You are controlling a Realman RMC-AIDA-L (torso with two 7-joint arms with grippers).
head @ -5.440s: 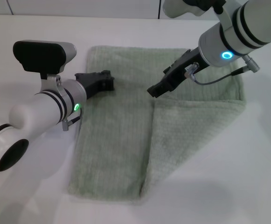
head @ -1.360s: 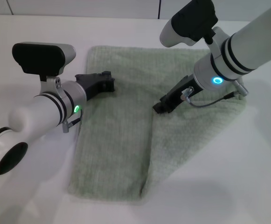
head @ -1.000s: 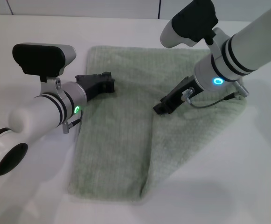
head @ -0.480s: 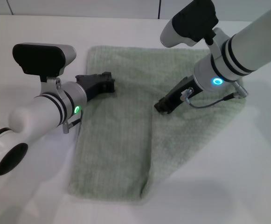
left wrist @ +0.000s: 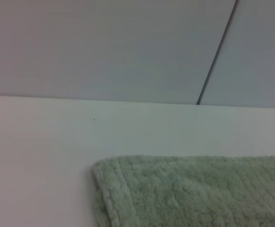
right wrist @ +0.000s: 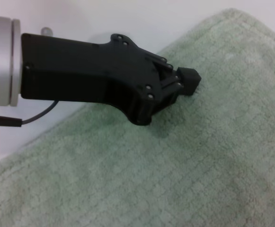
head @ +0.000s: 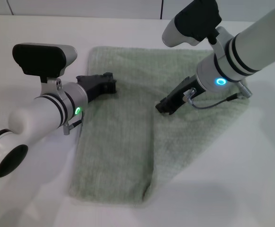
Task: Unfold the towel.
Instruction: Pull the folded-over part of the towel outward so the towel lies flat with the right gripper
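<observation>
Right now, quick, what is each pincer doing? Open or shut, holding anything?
Left pincer: shut, holding nothing, over the towel's left part.
Right pincer: shut, but whether it is holding anything cannot be told; its tip is down at the edge of the folded flap.

From the head view we cannot make out how the right gripper (head: 163, 107) has its tips set where they meet the towel (head: 128, 142). The right arm hides the cloth's far right corner. Our left wrist view cuts the towel off at two of its edges.
</observation>
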